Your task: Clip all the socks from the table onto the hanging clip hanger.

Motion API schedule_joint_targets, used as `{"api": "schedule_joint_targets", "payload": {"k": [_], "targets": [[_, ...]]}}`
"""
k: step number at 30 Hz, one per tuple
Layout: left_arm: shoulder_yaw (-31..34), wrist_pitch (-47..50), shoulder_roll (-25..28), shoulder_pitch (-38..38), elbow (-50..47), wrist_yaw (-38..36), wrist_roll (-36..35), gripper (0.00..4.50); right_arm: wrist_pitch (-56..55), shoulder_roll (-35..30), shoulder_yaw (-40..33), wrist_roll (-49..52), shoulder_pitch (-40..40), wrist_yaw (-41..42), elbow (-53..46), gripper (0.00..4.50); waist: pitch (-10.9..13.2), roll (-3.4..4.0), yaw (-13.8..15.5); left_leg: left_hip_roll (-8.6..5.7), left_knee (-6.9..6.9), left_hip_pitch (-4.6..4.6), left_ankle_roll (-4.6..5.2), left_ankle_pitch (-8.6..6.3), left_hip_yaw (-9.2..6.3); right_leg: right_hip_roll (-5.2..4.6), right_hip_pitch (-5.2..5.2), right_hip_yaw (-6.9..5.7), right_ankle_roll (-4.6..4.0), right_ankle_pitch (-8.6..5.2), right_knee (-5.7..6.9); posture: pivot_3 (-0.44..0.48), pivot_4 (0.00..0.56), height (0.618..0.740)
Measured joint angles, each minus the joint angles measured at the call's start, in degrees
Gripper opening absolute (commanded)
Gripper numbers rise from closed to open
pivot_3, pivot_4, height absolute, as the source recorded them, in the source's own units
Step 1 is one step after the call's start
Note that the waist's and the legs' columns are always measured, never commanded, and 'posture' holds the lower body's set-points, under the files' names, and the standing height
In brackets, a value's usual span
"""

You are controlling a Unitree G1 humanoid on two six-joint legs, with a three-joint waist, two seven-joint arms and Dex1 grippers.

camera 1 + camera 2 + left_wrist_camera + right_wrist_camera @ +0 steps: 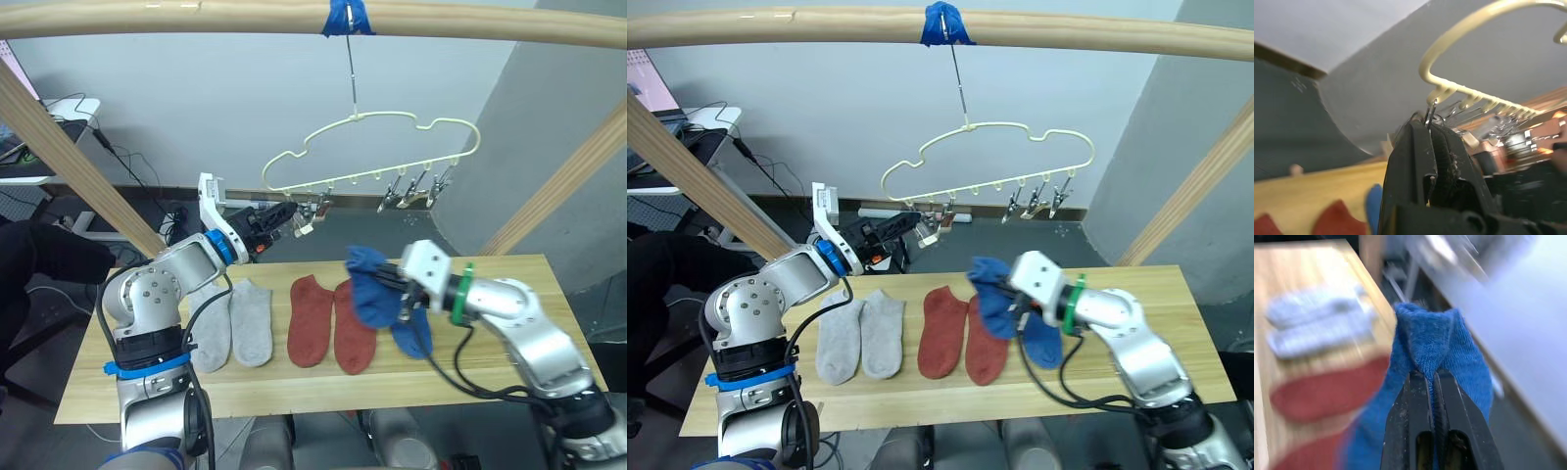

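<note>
Right gripper (1433,377) pinched shut on blue sock (1442,345), lifted off table (509,279); left gripper (1430,128) squeezing a hanger (392,147) clip (1431,110).

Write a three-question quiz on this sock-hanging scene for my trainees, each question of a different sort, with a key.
1. True or false: the right claw holds a blue sock lifted off the table.
2. Multiple choice: what is the left claw shut on? A) a grey sock B) a clip on the hanger C) a red sock
3. How many socks lie flat on the table, untouched by a claw?

Key:
1. True.
2. B.
3. Five: two grey socks, two red socks and a second blue sock.
</note>
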Motion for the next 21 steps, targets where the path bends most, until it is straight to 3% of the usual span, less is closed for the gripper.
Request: {"api": "schedule_joint_targets", "payload": {"k": [6, 21], "targets": [[0.8, 2.0, 0.7, -0.5, -0.5, 2.5, -3.4, 0.0, -5.3, 4.8, 5.8, -7.0, -3.1, -2.3, 5.8, 0.01, 0.0, 0.0, 1.2, -0.08, 0.01, -0.15, -0.11, -0.06, -0.1, -0.12, -0.11, -0.11, -0.05, 0.03, 0.0, -0.084, 0.244, 0.74], [-0.2, 2.8, 1.8, 0.2, -1.5, 4.0, -6.0, 0.0, -9.7, 10.9, 6.1, -11.9, -7.9, -4.3, 12.0, 0.01, 0.0, 0.01, 1.3, -0.04, 0.02, -0.14, -0.16, -0.03, -0.2, -0.06, -0.11, -0.18, -0.05, 0.03, 0.06, -0.079, 0.245, 0.74]]}}
